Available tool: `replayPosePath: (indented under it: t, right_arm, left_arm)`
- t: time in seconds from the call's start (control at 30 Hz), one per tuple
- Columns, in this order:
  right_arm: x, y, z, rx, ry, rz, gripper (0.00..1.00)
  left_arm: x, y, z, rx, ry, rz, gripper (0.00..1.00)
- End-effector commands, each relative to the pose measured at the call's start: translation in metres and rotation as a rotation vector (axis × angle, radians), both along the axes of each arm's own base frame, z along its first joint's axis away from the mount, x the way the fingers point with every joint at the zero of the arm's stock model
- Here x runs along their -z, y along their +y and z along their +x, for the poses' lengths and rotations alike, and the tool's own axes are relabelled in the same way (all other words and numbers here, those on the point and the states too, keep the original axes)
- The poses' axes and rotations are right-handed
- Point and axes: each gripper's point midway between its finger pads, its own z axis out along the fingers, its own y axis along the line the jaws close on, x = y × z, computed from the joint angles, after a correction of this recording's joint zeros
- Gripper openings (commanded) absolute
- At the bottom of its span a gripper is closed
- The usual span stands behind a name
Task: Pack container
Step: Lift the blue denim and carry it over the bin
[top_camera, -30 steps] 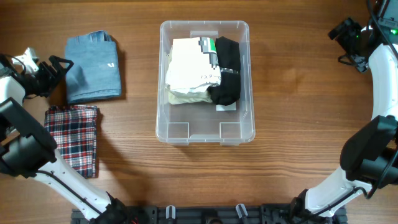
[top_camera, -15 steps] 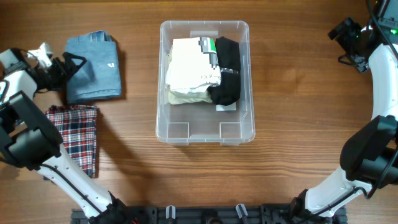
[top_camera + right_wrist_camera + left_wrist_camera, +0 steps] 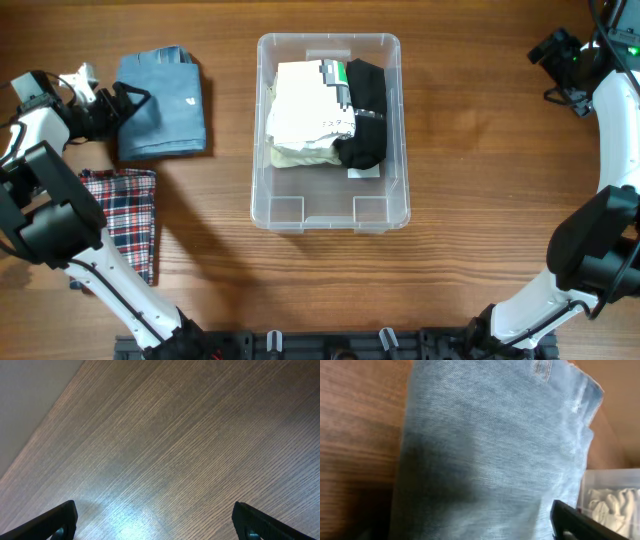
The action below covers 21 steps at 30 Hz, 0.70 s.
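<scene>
**Container mid-worktop, partly filled; left end effector at the jeans**

The container [image 3: 330, 208] sits in the middle of the worktop [image 3: 480, 200], long side running away from you. Its far two-thirds hold clothes: a white cloth [image 3: 303, 112] on the left, a black cloth [image 3: 366, 110] on the right touching it, and a pale cloth [image 3: 298, 156] poking out from under the white one. A corner of a white label [image 3: 366, 173] shows on the floor just below the black cloth. The near end of the tub is bare.

Left of the container and well apart from it, folded jeans [image 3: 165, 105] lie flat. A plaid cloth [image 3: 128, 220] lies nearer you, close to the jeans' near left corner.

Your left end effector [image 3: 135, 98] is at the jeans' left edge, low over the denim. From overhead its jaws look spread wide. The left wrist view is filled with denim, and only one finger [image 3: 590, 522] shows, at the lower right. You cannot see the other finger there. A corner of the container with the white cloth shows at that view's right edge.

Your right end effector [image 3: 155, 522] is far to the right at the back of the worktop, well apart from the container. Its jaws stand wide over bare wood, holding nothing.
</scene>
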Motion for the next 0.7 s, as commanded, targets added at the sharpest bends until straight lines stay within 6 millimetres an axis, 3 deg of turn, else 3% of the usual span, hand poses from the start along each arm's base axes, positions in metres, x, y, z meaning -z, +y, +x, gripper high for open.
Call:
replayPosePath:
  t: [0.0,0.1,0.17,0.23,0.3,0.37,0.5,0.57,0.67]
  right_arm:
    - [0.003,0.003,0.002,0.005,0.001,0.013,1.0]
    - [0.003,0.003,0.002,0.005,0.001,0.013,1.0]
    - [0.003,0.003,0.002,0.005,0.001,0.013,1.0]
    - [0.003,0.003,0.002,0.005,0.001,0.013,1.0]
    - [0.003,0.003,0.002,0.005,0.001,0.013,1.0]
    - [0.003,0.003,0.002,0.005,0.001,0.013,1.0]
    - [0.003,0.003,0.002,0.005,0.001,0.013,1.0]
    - [0.003,0.003,0.002,0.005,0.001,0.013,1.0]
    - [0.003,0.003,0.002,0.005,0.001,0.013,1.0]
  left_arm:
    - [0.036,-0.007,-0.014,-0.006,0.101,-0.043,0.7]
    - [0.036,-0.008,-0.016,-0.008,0.111,-0.049,0.37]
    - [0.037,-0.008,-0.017,-0.01,0.116,-0.054,0.22]
    - [0.037,-0.009,-0.018,-0.01,0.12,-0.056,0.18]
    - [0.037,-0.009,-0.018,-0.01,0.121,-0.057,0.07]
    - [0.032,-0.013,-0.016,0.001,0.102,-0.086,0.04]
    - [0.01,-0.019,-0.008,0.034,0.009,-0.161,0.13]
    - [-0.005,-0.013,-0.003,0.007,-0.018,-0.187,0.05]
    - [-0.046,-0.002,0.007,-0.041,-0.099,-0.235,0.04]
